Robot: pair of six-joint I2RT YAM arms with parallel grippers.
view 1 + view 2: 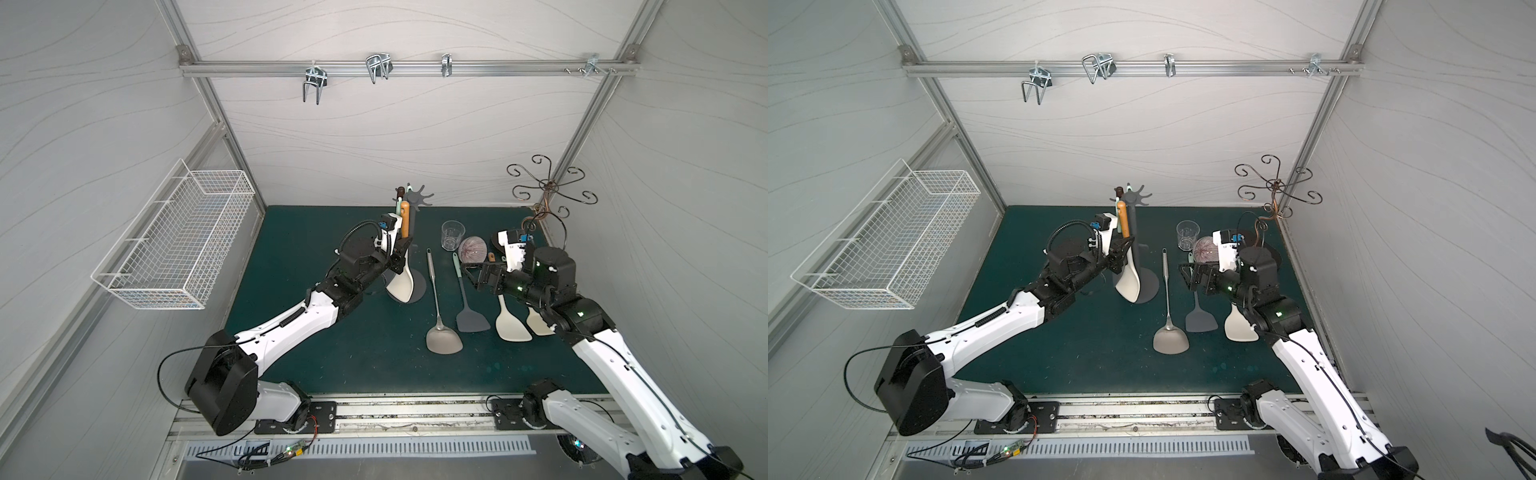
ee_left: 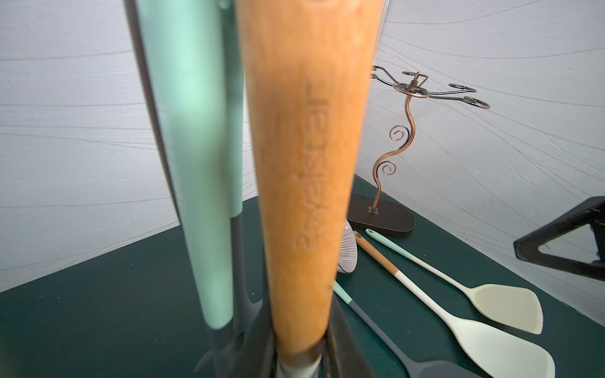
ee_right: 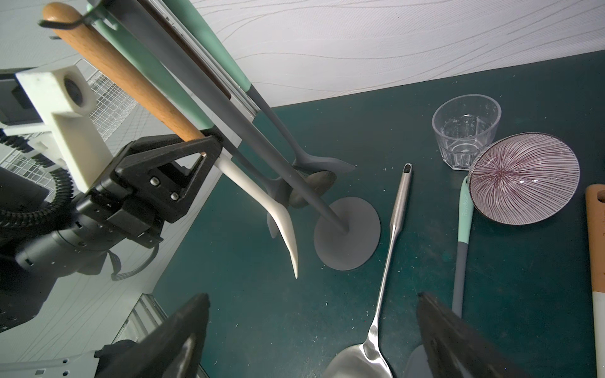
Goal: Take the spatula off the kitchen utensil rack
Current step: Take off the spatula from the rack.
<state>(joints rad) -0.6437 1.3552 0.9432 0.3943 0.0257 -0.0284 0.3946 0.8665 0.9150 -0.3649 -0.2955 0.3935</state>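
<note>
Wooden-handled spatula (image 2: 304, 183) in left claw (image 2: 299, 355)

We note mat (image 1: 332, 353) dark teal, pale flecks scattered on it. Walls (image 1: 374, 137) pale grey, thin wavy lines. Kitchen utensil rack (image 3: 347, 234) dark grey all over. Spatula (image 3: 131, 81): we see honey-brown wood handle, cream-white neck and blade. Mint-handled utensils (image 2: 196, 163) turn dark grey lower down. Bowl (image 3: 523, 178) white with fine purple stripes radiating from centre. Glass (image 3: 466, 131) clear. Steel turner (image 1: 444, 343) silver. Wire stand (image 1: 548, 187) bronze; wire basket (image 1: 174, 245) white. Robot arms (image 1: 291, 324) white shells, black joints. Loose spatulas (image 2: 507, 307) cream, handles brown-tipped and mint-tipped.
</note>
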